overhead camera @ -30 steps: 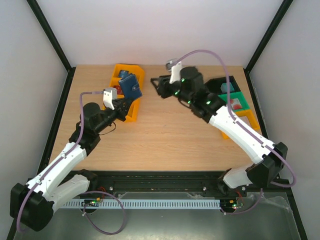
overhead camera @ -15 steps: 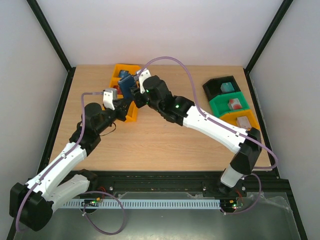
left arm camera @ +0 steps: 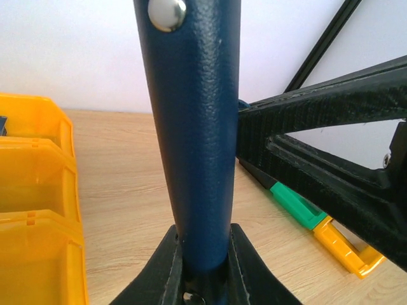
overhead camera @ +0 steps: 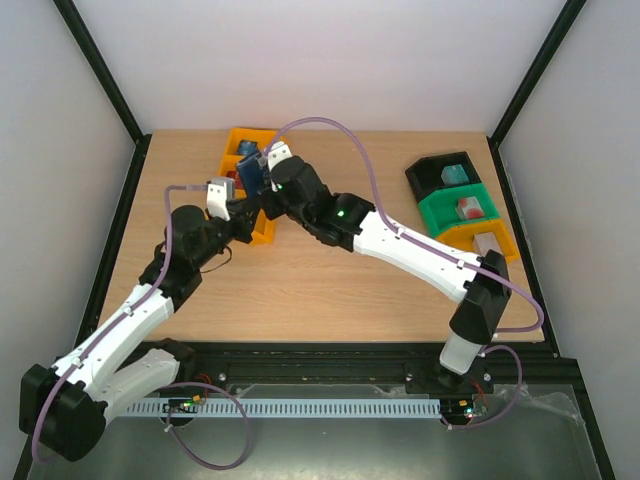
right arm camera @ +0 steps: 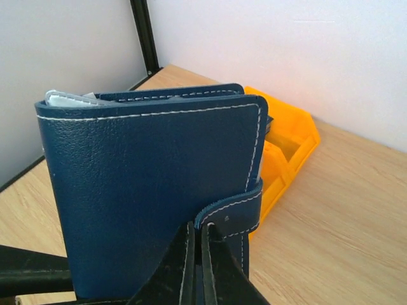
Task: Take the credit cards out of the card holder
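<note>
The navy card holder (overhead camera: 252, 172) stands upright above the yellow bin, closed by its tab. My left gripper (overhead camera: 243, 205) is shut on its lower edge; in the left wrist view the fingers (left arm camera: 166, 267) clamp the rounded spine of the card holder (left arm camera: 197, 127). My right gripper (overhead camera: 264, 185) reaches in from the right. In the right wrist view its jaws (right arm camera: 198, 232) are shut on the closing tab (right arm camera: 232, 213) of the card holder (right arm camera: 140, 184). A pale edge (right arm camera: 67, 98) peeks out at the top; the credit cards are hidden inside.
The yellow three-compartment bin (overhead camera: 262, 232) lies under the card holder, and shows as the yellow bin (left arm camera: 38, 190) and the yellow bin (right arm camera: 286, 146) in the wrist views. Black (overhead camera: 440, 175), green (overhead camera: 460, 210) and yellow (overhead camera: 490, 240) bins sit at the table's right edge.
My right arm swung left across the table to the card holder and its jaws closed on the tab. The left arm kept holding the card holder in place.
</note>
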### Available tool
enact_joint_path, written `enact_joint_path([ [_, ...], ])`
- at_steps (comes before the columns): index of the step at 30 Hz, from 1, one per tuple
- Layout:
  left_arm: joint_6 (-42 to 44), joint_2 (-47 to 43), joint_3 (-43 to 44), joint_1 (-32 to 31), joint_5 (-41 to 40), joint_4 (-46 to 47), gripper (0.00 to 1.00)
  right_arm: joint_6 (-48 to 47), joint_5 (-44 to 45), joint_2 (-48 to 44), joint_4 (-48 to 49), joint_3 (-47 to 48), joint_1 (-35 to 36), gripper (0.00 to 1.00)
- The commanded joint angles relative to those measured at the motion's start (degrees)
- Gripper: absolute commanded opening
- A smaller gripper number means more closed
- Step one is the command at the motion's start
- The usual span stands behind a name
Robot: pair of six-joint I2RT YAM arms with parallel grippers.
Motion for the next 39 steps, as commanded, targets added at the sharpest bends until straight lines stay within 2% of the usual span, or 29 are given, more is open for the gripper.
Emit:
enact_joint_path([
  [1, 1.4, -1.2, 2.0, -0.7, 2.2, 4.7, 0.02, 0.1, 8.3, 1.5, -4.6, 0.7, -0.5, 0.02],
  [4, 2.0, -1.5, 1.7, -0.6, 2.2, 4.5, 0.02, -0.5, 13.5, 0.6, -5.9, -0.2, -1.3, 0.02],
  [6, 2.2, -1.7, 1.7, -0.5, 1.6, 3.5, 0.02, -0.3, 16.4, 0.0, -8.5, -0.9, -5.3, 0.01],
  [12, 2.2, -2.9, 0.6, 0.6, 6.8, 4.3, 0.02, 0.7, 10.3, -7.4, -10.7, -9.3, -21.5, 0.02],
  [15, 1.6, -3.2, 0.2, 1.3, 10.1, 5.1, 0.02, -3.3, -1.2, -11.6, -9.4, -11.8, -25.4, 0.02],
  [17, 1.5, -2.9, 0.1, 1.5, 11.3, 5.7, 0.02, -4.3, -5.8, -14.6, -8.2, -13.0, -26.1, 0.04],
  [21, 1.9, -2.7, 0.3, 2.1, 15.2, 7.7, 0.02, -7.8, -30.0, -17.3, -7.1, -13.7, -27.6, 0.3],
  [24, 5.8, -2.8, 0.8, 2.4, 23.9, 9.5, 0.02, -9.3, -52.2, -18.8, -4.6, -13.8, -27.7, 0.51],
  [26, 7.0, -2.8, 1.5, 2.7, 28.9, 10.4, 0.02, -7.4, -65.5, -19.0, -0.6, -13.5, -27.7, 0.61],
  [27, 6.9, -2.8, 1.5, 2.8, 31.7, 11.6, 0.02, -5.6, -69.5, -18.8, 0.9, -13.3, -27.7, 0.63],
  [30, 5.1, -2.9, 1.0, 3.2, 38.2, 16.5, 0.02, -1.2, -75.0, -18.9, 6.5, -12.4, -27.8, 0.64],
  [35, 2.3, -2.5, 0.7, 3.3, 41.0, 20.2, 0.02, 1.4, -76.8, -19.8, 9.3, -13.5, -27.6, 0.62],
  [38, 3.7, -2.3, 0.8, 3.1, 42.8, 19.7, 0.02, 2.2, -75.8, -20.2, 9.8, -14.6, -27.2, 0.58],
  [39, 4.1, -2.4, 0.8, 3.0, 43.2, 19.4, 0.02, 2.4, -75.4, -20.3, 10.0, -14.7, -27.1, 0.53],
])
